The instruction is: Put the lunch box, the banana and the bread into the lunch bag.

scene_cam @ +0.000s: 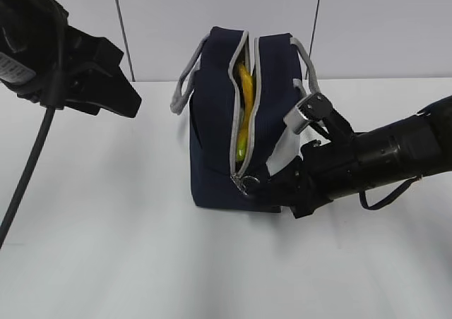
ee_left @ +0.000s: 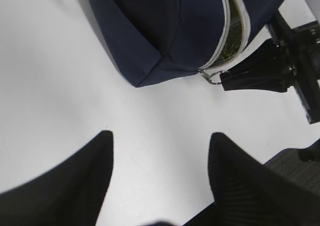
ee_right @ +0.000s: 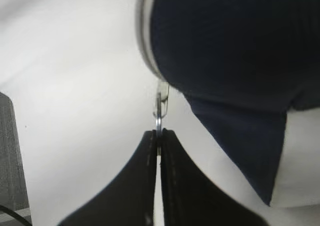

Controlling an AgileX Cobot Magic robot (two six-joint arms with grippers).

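The navy lunch bag (scene_cam: 212, 128) stands upright at the middle of the white table, its grey zipper strip (scene_cam: 248, 107) parted along the top. The yellow banana (scene_cam: 244, 114) shows inside the opening. The lunch box and the bread are hidden. My right gripper (scene_cam: 263, 183) is shut on the zipper's ring pull (ee_right: 159, 111) at the bag's near lower end; the ring also shows in the left wrist view (ee_left: 215, 77). My left gripper (ee_left: 160, 151) is open and empty, held off the table to the left of the bag (ee_left: 165, 31).
The bag's two grey strap handles (scene_cam: 182, 86) hang at its left and right sides. The bag's white side panel (ee_right: 300, 161) faces my right arm (scene_cam: 395, 157). A black cable (scene_cam: 28, 171) hangs from the left arm over the table's left part.
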